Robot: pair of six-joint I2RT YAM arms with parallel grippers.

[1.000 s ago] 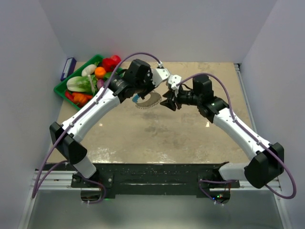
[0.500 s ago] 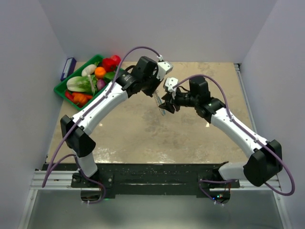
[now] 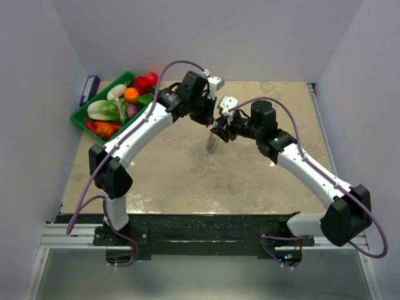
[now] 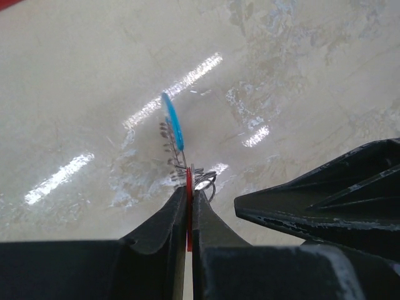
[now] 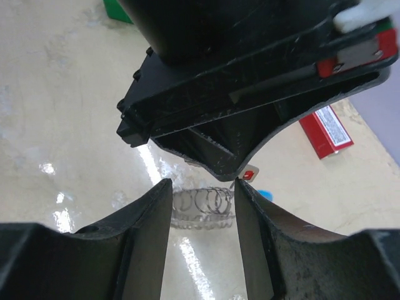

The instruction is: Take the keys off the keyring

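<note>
From above, the left gripper [image 3: 208, 120] is holding the keyring [image 3: 212, 144] hanging over the table [image 3: 187, 181]. Left wrist: its fingers [image 4: 156, 231] are pinching the red key [image 4: 189, 181]. Right wrist: the right gripper [image 5: 199, 194] is standing half spread, with the keys [image 5: 206, 203] showing between. The ring seems light and floppy; better to take one key by its flat sides.

Bright overhead light streaks white glare across the glossy table [image 4: 75, 94]; wrist-view foregrounds look slightly soft, perhaps defocused.

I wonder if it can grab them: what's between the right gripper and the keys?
Nothing. In the right wrist view the right gripper, jaws open, frames the keys dangling from the left gripper; only air between.
</note>
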